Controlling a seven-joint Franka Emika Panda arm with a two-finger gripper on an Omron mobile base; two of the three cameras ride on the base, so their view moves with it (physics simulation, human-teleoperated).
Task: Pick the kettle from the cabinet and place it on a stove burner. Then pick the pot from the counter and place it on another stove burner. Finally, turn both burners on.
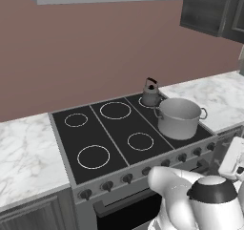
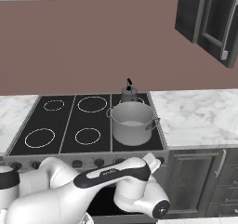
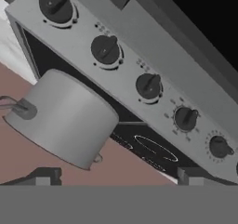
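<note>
The wide grey steel pot [image 1: 178, 118] stands on the right side of the flat black cooktop [image 1: 109, 138], with the small grey metal kettle [image 1: 150, 93] just behind it at the back right. White marble tabletop [image 2: 195, 114] lies on both sides of the cooktop. A row of dark knobs [image 3: 148, 86] runs along its front edge, and the dark wall cabinet [image 2: 209, 18] hangs up to the right.

One kettle [image 1: 151, 93] and one pot [image 1: 179, 117] sit on the cooktop [image 1: 109, 134] — four burner rings [image 1: 93, 157] show uncovered. Front knobs [image 3: 148, 85] — five in the hand view, perhaps more along the panel. One wall cabinet [image 2: 209, 18].
</note>
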